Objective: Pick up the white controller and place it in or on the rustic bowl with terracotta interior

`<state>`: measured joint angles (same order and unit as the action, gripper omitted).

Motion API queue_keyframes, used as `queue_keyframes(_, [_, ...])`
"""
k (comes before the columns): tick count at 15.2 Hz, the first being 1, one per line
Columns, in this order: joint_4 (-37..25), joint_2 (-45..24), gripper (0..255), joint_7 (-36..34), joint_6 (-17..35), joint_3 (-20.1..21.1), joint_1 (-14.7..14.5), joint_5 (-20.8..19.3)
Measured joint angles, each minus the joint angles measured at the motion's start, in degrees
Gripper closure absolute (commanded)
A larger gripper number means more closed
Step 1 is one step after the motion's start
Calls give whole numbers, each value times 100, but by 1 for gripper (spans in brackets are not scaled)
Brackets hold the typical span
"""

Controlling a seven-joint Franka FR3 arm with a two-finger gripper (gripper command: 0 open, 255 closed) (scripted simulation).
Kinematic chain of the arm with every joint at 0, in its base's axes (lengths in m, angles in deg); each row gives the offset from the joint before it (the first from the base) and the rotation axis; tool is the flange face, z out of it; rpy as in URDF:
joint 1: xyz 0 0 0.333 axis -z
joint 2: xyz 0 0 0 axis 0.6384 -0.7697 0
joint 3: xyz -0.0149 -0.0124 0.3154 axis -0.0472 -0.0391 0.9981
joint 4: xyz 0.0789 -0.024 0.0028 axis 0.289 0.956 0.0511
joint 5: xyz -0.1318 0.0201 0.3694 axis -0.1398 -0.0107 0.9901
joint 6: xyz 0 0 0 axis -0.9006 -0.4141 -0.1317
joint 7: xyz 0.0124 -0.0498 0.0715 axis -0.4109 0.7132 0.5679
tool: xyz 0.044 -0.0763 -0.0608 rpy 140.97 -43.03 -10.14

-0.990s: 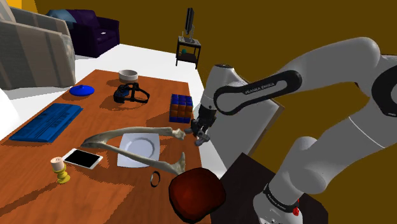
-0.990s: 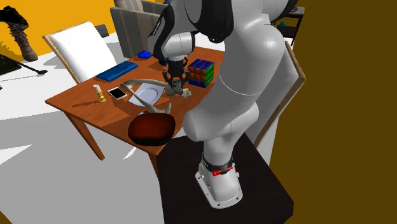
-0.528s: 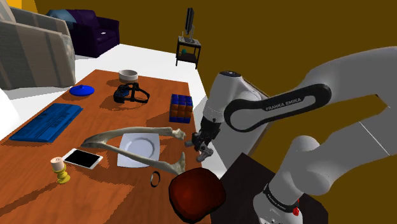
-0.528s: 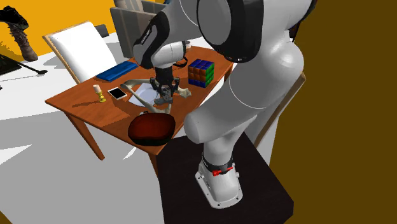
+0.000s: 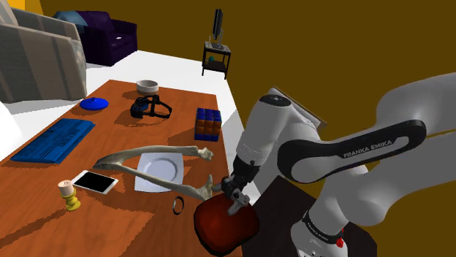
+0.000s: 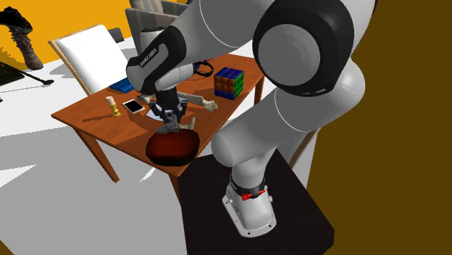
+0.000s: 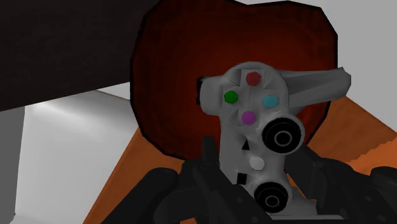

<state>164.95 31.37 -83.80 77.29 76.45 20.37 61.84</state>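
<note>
In the shoulder view, the all-black two-finger gripper (image 5: 234, 197) hangs just above the dark red, rough-rimmed round bowl (image 5: 226, 225), which sits at the corner of the brown wooden table (image 5: 117, 135) nearest the stand. A small pale-grey game controller (image 5: 231, 193) is clamped between the fingers. Farther along the table lie a long pale bone-like piece (image 5: 157, 153), a square white plate (image 5: 159, 169), a multicoloured puzzle cube (image 5: 207, 124) and a flat blue keyboard (image 5: 55, 140). In the second exterior view, the gripper (image 6: 171, 123) points down just over the bowl (image 6: 172, 146) at the table's (image 6: 94, 116) near edge, and the cube (image 6: 228, 82) stands well apart toward the far side. In the wrist view, the black fingers (image 7: 197, 181) grip the controller (image 7: 254, 121) from both sides. It shows red, green, cyan and purple buttons and two black thumbsticks. It hangs over the bowl's dark red interior (image 7: 184, 63); whether it touches the bowl I cannot tell.
</note>
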Motion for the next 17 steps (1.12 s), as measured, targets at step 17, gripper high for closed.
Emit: queue_keyframes(17, [617, -966, 255, -244, 1579, 458, -73, 216])
